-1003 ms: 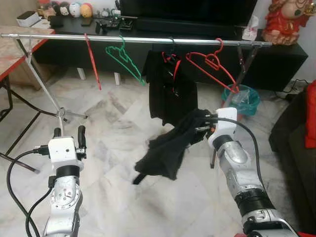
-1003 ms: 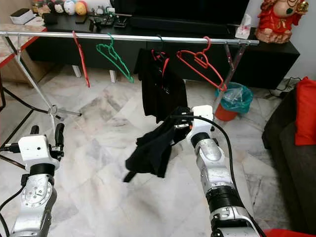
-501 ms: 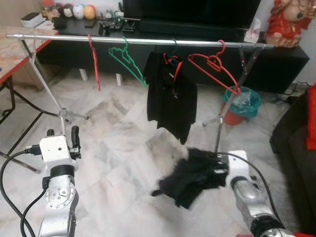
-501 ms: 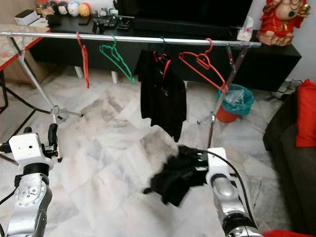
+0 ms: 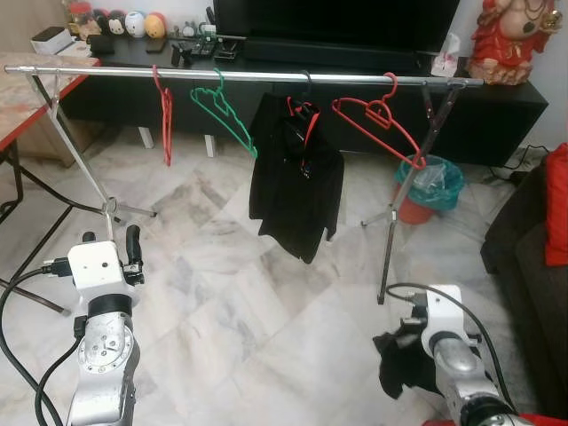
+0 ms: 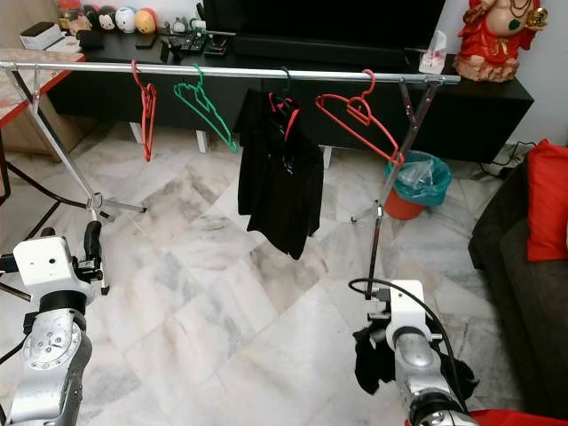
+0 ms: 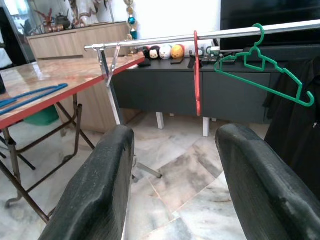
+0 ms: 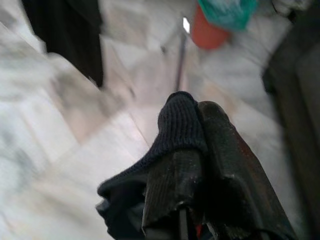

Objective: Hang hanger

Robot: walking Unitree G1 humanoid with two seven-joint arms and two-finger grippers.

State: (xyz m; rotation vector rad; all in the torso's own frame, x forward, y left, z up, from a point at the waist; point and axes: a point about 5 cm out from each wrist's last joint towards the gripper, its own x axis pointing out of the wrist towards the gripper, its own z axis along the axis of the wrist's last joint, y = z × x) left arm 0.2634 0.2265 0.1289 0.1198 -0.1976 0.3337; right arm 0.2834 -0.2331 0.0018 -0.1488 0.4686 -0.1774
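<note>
Low beside the right leg of the long silver clothes rail (image 5: pixel 240 76), well below the bar: right gripper (image 8: pixel 200 150), black fingers clenched together on a bunched black knitted garment (image 5: pixel 399 359) that droops from them just above the pale marble floor (image 5: pixel 257 311). Seen close in the right wrist view, dark ribbed cloth folded over the fingertips (image 8: pixel 220 145); no hanger discernible inside the bundle, so cannot tell whether one is there. On the rail, from its left end: a red plastic hanger (image 5: pixel 165 111) turned edge-on, a green plastic hanger (image 5: pixel 226 108) tilted, a black shirt (image 5: pixel 295 182) draped on a red-and-black hanger, then an empty red wire-shaped hanger (image 5: pixel 380 120) nearest the right leg. Under the rail's left half, in front of it: left gripper (image 5: pixel 108 244), held level, fingers (image 7: pixel 100 195) parted and released, gripping nothing. Behind the rail's right leg: an orange bin with a teal bag (image 5: pixel 429 185). Beyond the rail: a low black TV cabinet (image 5: pixel 497 111).
</note>
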